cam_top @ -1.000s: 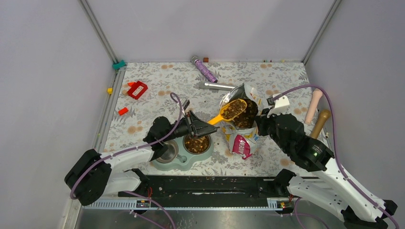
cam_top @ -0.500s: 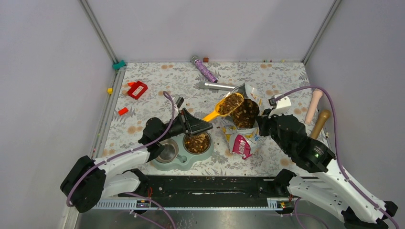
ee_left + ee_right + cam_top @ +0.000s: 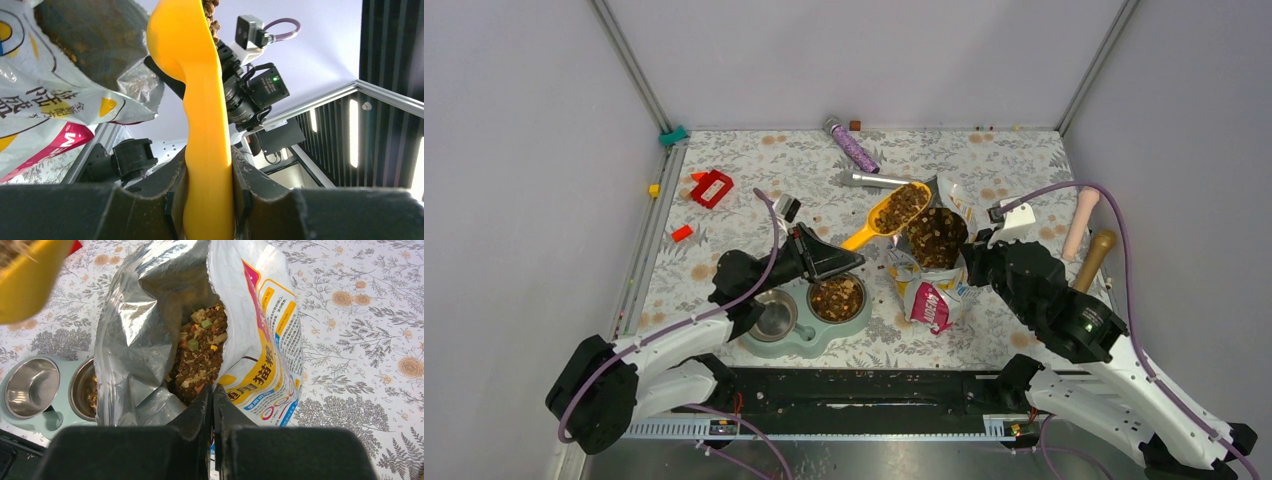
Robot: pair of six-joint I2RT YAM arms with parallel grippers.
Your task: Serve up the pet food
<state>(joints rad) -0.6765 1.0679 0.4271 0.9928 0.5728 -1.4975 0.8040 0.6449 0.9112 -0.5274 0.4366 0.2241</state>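
Heaping brown-tan pet food (image 3: 907, 203) in orange scoop (image 3: 884, 220), left claw (image 3: 207, 170) clamped on its handle, right claw (image 3: 212, 395) pinching bag (image 3: 260, 340) rim

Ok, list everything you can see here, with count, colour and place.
pet food: three lots, brown, in scoop, bag and feeder's right bowl
scoop: one, orange, held up left of the bag's mouth
foil bag: one, white-yellow-pink, open, right of feeder
feeder: one, pale green, near edge, left bowl empty
tube: one, glittery purple, far edge
cylinder: one, silver, behind the bag
blocks: two, red, far left
clip: one, teal, far-left corner
cube: one, yellow, left rail
handles: two, pink and wooden, right edge
left fingers: black, shut on scoop's handle
right fingers: black, shut on bag's rim
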